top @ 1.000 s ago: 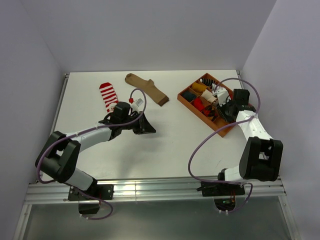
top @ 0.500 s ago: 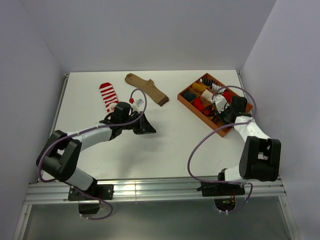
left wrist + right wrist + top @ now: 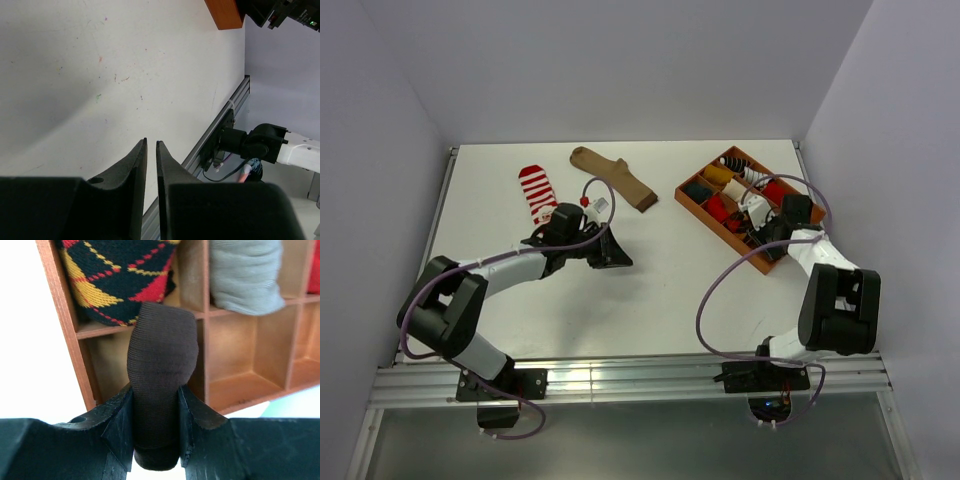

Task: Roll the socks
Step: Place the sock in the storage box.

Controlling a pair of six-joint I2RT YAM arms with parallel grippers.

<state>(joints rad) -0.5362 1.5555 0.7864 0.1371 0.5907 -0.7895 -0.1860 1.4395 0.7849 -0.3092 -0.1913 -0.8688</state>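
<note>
Above the wooden divider tray (image 3: 62, 315), the right gripper (image 3: 155, 427) clamps a rolled dark brown sock (image 3: 160, 360); the left gripper (image 3: 151, 165) is nearly closed, empty.

Brown sock (image 3: 161, 370): ribbed knit cloth, matt. Organizer tray (image 3: 65, 315): smooth orange-brown wood. Desk (image 3: 100, 75): white, matt, lightly speckled. Claw fingers (image 3: 134, 170): black matt plastic.

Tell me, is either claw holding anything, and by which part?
The right gripper pinches a rolled dark brown sock around its lower part. The left gripper, nearly shut, holds nothing.
</note>
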